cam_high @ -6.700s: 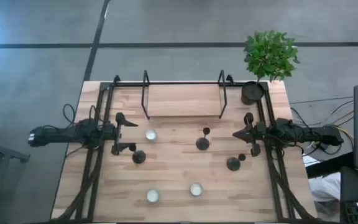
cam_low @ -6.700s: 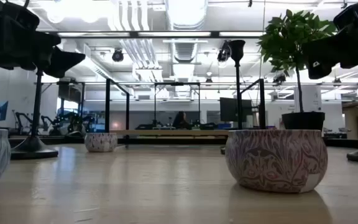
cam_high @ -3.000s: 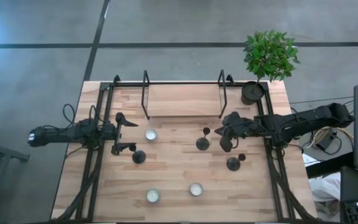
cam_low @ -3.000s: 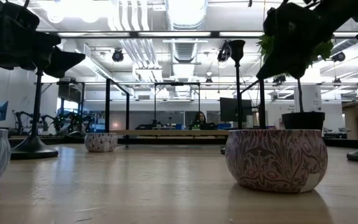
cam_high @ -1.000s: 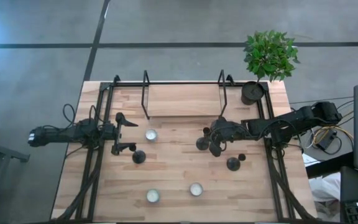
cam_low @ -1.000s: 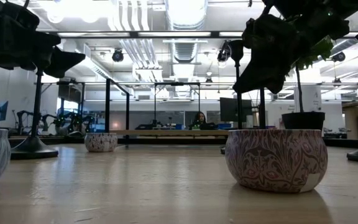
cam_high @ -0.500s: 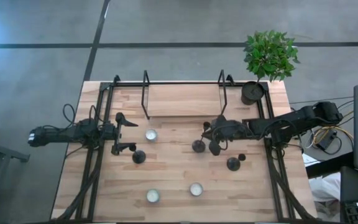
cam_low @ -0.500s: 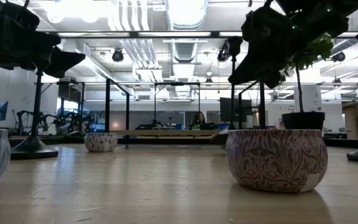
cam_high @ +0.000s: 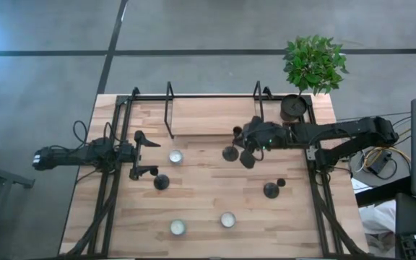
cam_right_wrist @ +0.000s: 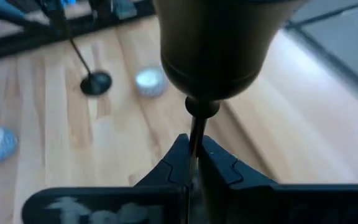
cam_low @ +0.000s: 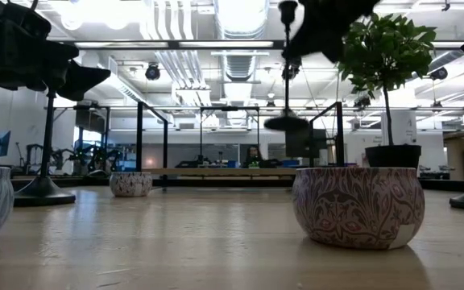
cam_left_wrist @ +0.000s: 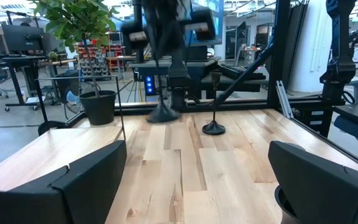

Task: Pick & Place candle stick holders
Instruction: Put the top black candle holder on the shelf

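From above, the right gripper (cam_high: pixel 241 144) is clamping a black metal candle stick holder (cam_high: pixel 230 153) over the pale wood-plank table (cam_high: pixel 208 195), while the left gripper (cam_high: pixel 144 154) is resting spread wide at the left edge. At table height, the holder's round flat base (cam_low: pixel 286 123) is hanging airborne. Wrist-side, slim fingers (cam_right_wrist: pixel 180 160) are pinching its thin stem (cam_right_wrist: pixel 196 140) below the cup.

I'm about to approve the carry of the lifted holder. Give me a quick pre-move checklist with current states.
1. Right claw shut on the held holder's stem: ok.
2. Held holder's base off the table: ok, seen in the low view.
3. Holder hanging straight: ok, roughly upright.
4. Left claw open and parked at the left edge: ok.
5. Other holders standing apart from the carried one: ok.
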Robot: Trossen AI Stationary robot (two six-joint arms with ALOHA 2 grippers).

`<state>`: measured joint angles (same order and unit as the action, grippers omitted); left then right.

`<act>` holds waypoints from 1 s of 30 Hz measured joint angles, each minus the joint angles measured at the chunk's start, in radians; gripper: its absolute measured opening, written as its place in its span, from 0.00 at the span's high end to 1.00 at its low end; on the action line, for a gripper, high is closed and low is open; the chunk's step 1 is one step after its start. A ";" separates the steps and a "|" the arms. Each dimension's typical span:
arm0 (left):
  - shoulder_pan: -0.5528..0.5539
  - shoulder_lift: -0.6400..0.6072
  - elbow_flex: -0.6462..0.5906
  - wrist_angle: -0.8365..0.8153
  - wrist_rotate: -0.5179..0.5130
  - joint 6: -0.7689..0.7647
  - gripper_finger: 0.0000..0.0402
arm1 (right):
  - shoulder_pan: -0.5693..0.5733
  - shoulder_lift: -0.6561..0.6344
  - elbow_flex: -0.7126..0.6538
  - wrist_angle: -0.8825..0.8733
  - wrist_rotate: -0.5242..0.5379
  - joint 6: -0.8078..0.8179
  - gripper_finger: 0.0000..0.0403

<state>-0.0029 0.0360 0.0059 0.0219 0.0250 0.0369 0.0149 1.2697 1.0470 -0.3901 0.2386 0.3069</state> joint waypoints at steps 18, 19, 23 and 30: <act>0.001 0.003 0.000 0.000 0.000 0.000 0.01 | -0.192 0.078 0.355 -0.157 -0.119 -0.138 0.97; 0.001 0.003 0.000 0.000 0.000 0.000 0.01 | -0.200 0.089 0.362 -0.170 -0.133 -0.146 0.97; 0.000 0.006 0.000 0.000 0.000 -0.001 0.01 | -0.231 0.141 0.403 -0.166 -0.175 -0.175 0.97; 0.000 0.008 0.000 0.000 0.000 0.000 0.01 | -0.297 0.243 0.469 -0.159 -0.234 -0.231 0.97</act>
<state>-0.0032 0.0437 0.0059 0.0223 0.0250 0.0364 -0.2822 1.5132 1.5162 -0.5492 0.0047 0.0757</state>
